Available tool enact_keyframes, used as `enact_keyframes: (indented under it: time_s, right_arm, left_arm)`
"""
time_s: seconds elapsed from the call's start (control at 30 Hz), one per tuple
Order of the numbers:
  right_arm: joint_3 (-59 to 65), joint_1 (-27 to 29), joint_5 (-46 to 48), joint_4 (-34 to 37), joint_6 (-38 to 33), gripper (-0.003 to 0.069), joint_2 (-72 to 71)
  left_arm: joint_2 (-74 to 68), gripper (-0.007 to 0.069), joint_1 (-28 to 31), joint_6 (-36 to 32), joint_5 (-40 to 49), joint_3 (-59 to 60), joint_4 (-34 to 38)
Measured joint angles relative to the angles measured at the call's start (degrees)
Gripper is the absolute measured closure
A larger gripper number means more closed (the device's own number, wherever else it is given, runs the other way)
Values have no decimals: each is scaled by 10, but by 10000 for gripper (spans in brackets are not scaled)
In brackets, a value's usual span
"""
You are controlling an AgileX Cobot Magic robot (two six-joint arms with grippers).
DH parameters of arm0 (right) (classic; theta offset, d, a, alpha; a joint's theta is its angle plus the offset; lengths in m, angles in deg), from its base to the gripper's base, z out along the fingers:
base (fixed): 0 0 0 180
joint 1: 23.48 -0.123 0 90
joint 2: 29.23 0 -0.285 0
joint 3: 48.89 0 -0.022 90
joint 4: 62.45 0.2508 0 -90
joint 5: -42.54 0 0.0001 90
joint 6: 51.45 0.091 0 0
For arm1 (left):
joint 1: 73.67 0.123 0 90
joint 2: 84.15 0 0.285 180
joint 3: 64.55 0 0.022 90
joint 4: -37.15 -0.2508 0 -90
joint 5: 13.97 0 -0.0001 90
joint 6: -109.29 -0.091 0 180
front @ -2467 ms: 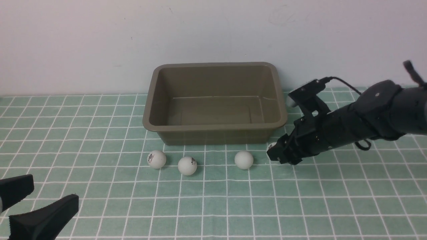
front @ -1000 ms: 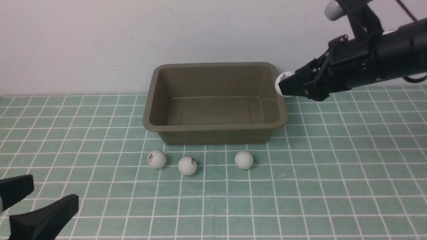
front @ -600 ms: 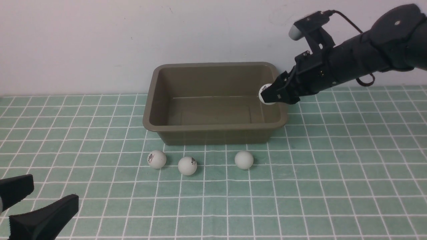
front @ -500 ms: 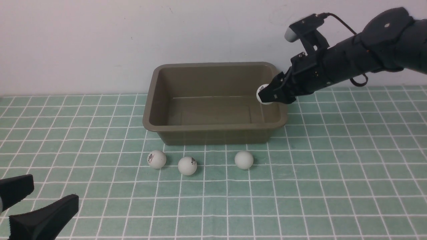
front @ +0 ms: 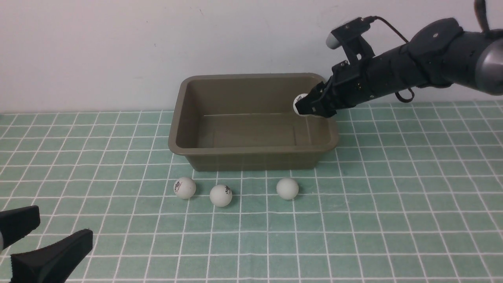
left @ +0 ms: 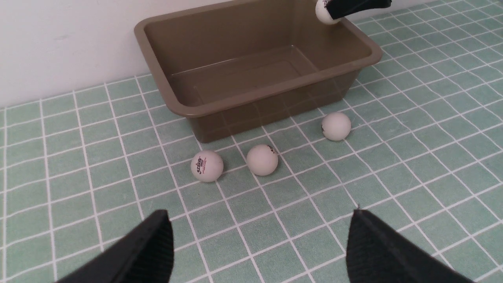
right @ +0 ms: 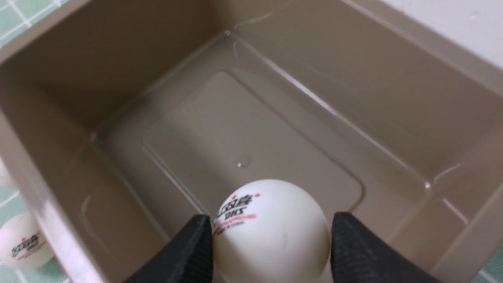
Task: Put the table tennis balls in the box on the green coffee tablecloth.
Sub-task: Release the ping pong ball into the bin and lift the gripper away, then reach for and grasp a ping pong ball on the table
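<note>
The olive-brown box [front: 251, 149] stands on the green checked tablecloth [front: 393, 220] by the wall, and no ball lies in it. My right gripper [front: 303, 107] is shut on a white table tennis ball [right: 271, 232] and holds it above the box's right end, inside the rim. That ball also shows in the front view [front: 298, 103] and the left wrist view [left: 324, 10]. Three more balls lie on the cloth in front of the box: left [front: 184, 187], middle [front: 220, 195], right [front: 287, 188]. My left gripper [front: 41, 239] is open and empty at the near left corner.
A white wall [front: 118, 47] rises right behind the box. In the left wrist view the three loose balls [left: 262, 159] lie between my left fingers [left: 155, 243] and the box [left: 275, 86]. The cloth runs on to the right.
My right gripper lifted a ball from the cloth at the box's right front, raised it and carried it left over the box's right rim. The left arm and the three loose balls have not moved.
</note>
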Motion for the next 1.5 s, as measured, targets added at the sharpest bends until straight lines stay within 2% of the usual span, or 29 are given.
enact_keyframes:
  time_s: [0.17,0.23,0.43,0.73,0.97,1.1,1.23,1.5]
  right_arm:
    - [-2,0,-9,9,-11,211,0]
    - [-4,0,-8,11,-13,199,0]
    - [-5,0,-15,10,-17,190,-22]
    - [-6,0,-20,-32,-16,190,-83]
    - [-6,0,-3,-84,28,189,-151]
    - [-6,0,21,-119,73,189,-181]
    - [-6,0,62,-170,151,189,-218]
    - [-6,0,103,-247,236,189,-247]
  left_arm:
    - [0,90,0,0,0,0,0]
    - [0,90,0,0,0,0,0]
    - [0,90,0,0,0,0,0]
    - [0,90,0,0,0,0,0]
    - [0,90,0,0,0,0,0]
    - [0,90,0,0,0,0,0]
    - [0,90,0,0,0,0,0]
    - [0,90,0,-1,0,0,0]
